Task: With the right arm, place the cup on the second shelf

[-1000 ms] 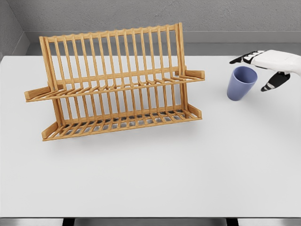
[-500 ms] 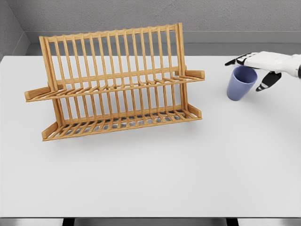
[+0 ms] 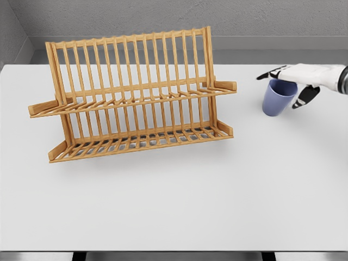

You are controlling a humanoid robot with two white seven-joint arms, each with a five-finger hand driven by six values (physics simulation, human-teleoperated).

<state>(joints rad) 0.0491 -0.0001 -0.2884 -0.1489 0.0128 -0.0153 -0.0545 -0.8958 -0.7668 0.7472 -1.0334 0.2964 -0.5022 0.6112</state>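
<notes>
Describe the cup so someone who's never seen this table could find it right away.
Start at the wooden dish rack on the white table, then look right. The cup stands upright there, directly under the right hand. It is the only blue thing, small and handleless.

Dish rack [image 3: 133, 95]: wood, light honey tone, smooth slats with a faint satin sheen, grain barely visible. Cup [image 3: 278, 97]: matt lavender-blue, looks like plastic or glazed ceramic, cannot tell which; smooth wall, no gloss highlights. Table [image 3: 179, 201]: flat white top, matt, smooth, uniform, no texture. Right hand [image 3: 296, 76]: white hard shell, plastic-looking, slightly glossy; black fingertips [image 3: 265, 75], duller finish. Back wall [image 3: 272, 16]: grey, rough, concrete-like, matt.
</notes>
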